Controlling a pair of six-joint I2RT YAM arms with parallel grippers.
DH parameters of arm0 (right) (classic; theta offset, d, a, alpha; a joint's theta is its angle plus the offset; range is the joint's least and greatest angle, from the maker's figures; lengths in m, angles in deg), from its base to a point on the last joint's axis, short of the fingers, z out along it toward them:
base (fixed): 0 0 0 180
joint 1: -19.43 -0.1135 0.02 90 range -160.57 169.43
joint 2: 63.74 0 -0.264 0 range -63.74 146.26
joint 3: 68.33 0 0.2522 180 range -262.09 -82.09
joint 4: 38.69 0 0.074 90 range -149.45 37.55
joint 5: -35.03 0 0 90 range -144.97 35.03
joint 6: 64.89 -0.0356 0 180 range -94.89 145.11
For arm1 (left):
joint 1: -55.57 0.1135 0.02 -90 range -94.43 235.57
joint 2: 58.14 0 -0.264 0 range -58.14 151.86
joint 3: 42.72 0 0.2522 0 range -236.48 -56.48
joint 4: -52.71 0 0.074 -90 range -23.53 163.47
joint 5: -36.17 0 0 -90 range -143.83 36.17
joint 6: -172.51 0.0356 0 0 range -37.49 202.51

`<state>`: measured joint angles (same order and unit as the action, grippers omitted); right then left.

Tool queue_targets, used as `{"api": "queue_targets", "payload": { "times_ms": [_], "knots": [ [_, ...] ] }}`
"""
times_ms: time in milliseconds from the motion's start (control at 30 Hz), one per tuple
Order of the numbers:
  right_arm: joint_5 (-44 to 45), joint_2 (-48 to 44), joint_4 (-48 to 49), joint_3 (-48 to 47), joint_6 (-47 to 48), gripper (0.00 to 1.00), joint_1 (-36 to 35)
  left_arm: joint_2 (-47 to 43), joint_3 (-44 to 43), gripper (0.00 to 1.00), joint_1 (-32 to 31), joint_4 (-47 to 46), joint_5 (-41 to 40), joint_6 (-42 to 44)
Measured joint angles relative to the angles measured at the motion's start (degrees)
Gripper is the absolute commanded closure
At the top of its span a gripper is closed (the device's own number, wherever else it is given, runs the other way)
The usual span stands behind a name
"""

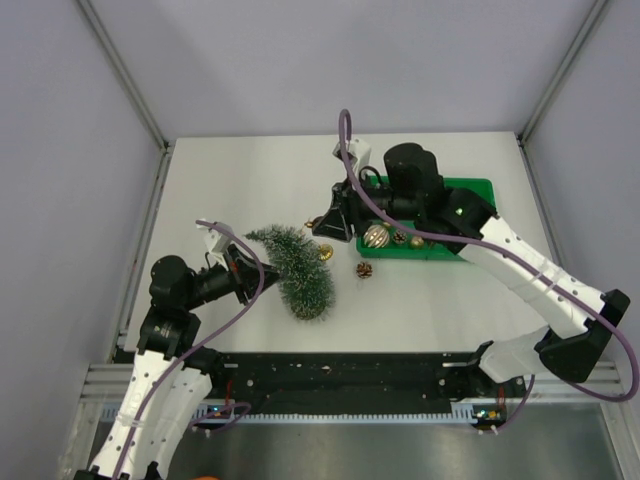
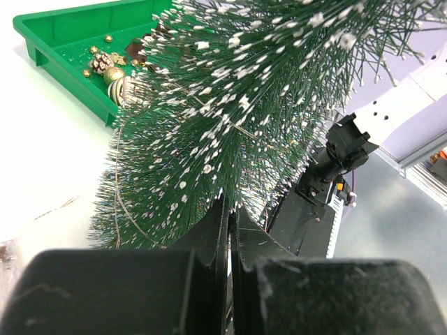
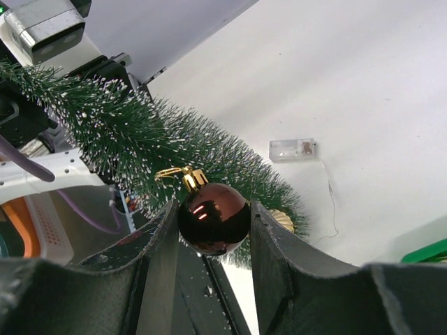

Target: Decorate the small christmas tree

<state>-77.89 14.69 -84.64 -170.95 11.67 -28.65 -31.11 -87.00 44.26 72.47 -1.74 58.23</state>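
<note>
The small christmas tree (image 1: 292, 268) is tilted over the table's left middle, wide end toward the near edge; its wooden base is hidden. My left gripper (image 1: 243, 268) is shut on the tree's narrow upper part, and bristly branches (image 2: 230, 105) fill the left wrist view ahead of the gripper (image 2: 230, 209). My right gripper (image 1: 322, 224) is shut on a dark brown ball ornament (image 3: 213, 218) with a gold cap and loop, held just beside the tree (image 3: 140, 139). A gold ornament (image 1: 325, 252) sits against the branches; it also shows in the right wrist view (image 3: 283, 220).
A green tray (image 1: 470, 190) of ornaments stands at the back right, partly under my right arm; it also shows in the left wrist view (image 2: 56, 35). A loose ornament (image 1: 364, 270) lies on the table before it. A clear battery box (image 3: 292, 149) with thin wire lies on the table.
</note>
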Motion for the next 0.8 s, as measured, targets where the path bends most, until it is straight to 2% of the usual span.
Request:
{"api": "queue_targets", "payload": {
  "times_ms": [433, 800],
  "knots": [
    [-0.59, -0.17, 1.11, 5.62, -0.04, 0.85, 0.0, 0.09, 0.0, 1.0, 0.0, -0.02, 0.13, 0.0],
    [0.09, -5.35, -0.24, 8.74, -0.68, 0.85, -0.44, 0.09, 0.0, 1.0, 0.0, -0.02, 0.11, -0.02]
  ]
}}
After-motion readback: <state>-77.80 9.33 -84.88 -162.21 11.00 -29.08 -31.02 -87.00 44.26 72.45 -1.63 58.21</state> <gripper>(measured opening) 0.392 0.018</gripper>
